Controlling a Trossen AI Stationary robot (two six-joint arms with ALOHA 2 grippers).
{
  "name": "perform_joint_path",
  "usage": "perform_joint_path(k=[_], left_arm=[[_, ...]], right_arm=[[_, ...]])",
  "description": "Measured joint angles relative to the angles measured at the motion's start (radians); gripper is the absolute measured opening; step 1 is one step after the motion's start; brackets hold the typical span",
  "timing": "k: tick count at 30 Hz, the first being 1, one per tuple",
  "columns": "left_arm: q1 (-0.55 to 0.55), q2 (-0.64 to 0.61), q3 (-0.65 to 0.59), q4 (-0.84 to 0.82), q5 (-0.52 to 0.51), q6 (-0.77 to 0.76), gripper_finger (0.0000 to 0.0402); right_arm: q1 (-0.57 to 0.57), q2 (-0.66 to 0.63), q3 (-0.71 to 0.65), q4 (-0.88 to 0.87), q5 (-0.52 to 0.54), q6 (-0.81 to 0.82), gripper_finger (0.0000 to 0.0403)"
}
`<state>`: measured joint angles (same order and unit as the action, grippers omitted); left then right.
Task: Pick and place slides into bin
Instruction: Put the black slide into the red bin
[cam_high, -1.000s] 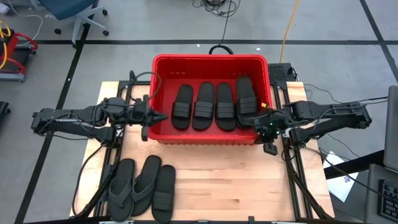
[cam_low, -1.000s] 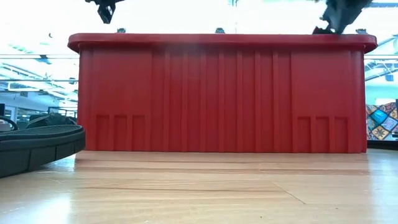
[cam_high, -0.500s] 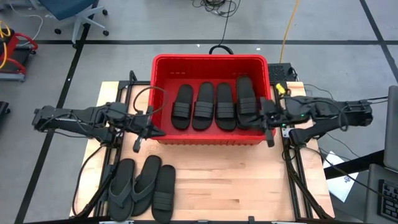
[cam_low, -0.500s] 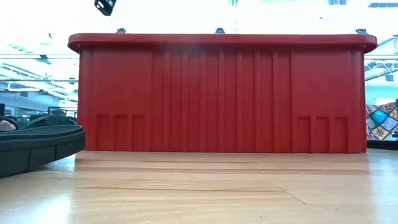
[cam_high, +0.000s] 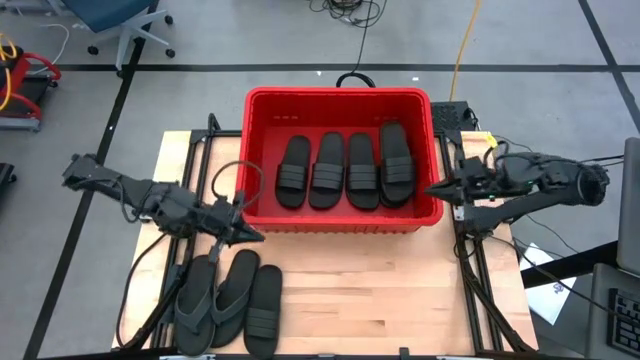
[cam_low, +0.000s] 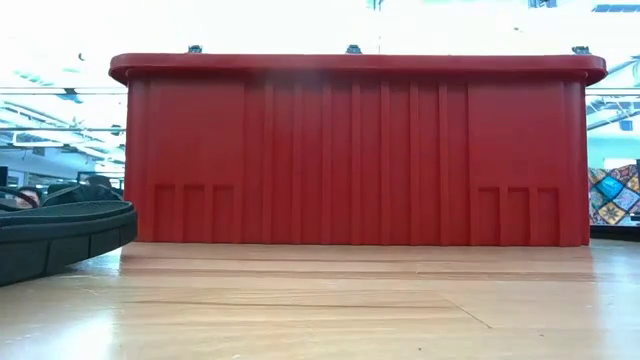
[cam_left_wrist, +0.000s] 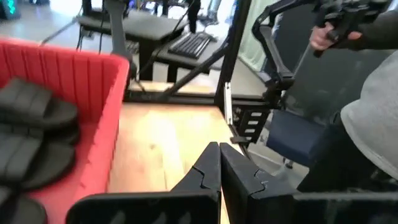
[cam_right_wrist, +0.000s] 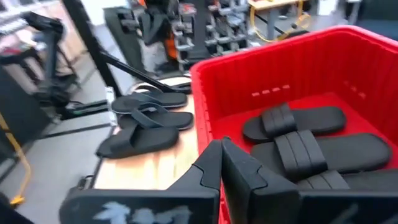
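The red bin (cam_high: 340, 93) stands at the table's far middle with several black slides (cam_high: 345, 170) lying flat side by side on its floor. Three more slides (cam_high: 232, 298) lie on the wood at the near left, two of them thong-style. One of them shows at the left of the low view (cam_low: 60, 235). My left gripper (cam_high: 250, 237) is shut and empty, just off the bin's near left corner, above the far ends of the table slides. My right gripper (cam_high: 432, 187) is shut and empty beside the bin's right wall, pointing at it.
Bare wood (cam_high: 370, 290) lies in front of the bin toward the near right. Black frame rails (cam_high: 470, 270) run along both table sides. In the left wrist view a person (cam_left_wrist: 373, 118) stands beyond the table's right side. The bin's front wall (cam_low: 350, 150) fills the low view.
My left gripper has swung from the bin's left wall toward the table's near edge, ending over the table slides. My right arm has drawn back toward the table's right edge, its gripper leaving the bin's near right corner. Both have left the low view.
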<state>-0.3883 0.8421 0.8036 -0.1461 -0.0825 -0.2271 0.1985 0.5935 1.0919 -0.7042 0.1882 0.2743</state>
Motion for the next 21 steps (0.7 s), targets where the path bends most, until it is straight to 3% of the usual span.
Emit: perform_joint_path(k=[7,10,14,21], left_arm=[[-0.176,0.184,0.056,-0.018,-0.311,-0.127,0.0000],[-0.203,0.271,0.133,-0.115,-0.361,-0.210,0.0000],[-0.208,0.363,0.238,-0.303,-0.306,-0.372,0.0005],[-0.209,0.439,0.335,-0.470,0.000,-0.409,0.0070]], right_arm=[[0.000,-0.108,-0.015,-0.048,-0.126,0.028,0.0000],[0.000,-0.131,-0.015,-0.049,-0.221,0.053,0.0000],[0.000,-0.135,-0.015,-0.049,-0.304,0.057,0.0000],[0.000,-0.133,-0.015,-0.049,-0.321,0.032,0.0000]])
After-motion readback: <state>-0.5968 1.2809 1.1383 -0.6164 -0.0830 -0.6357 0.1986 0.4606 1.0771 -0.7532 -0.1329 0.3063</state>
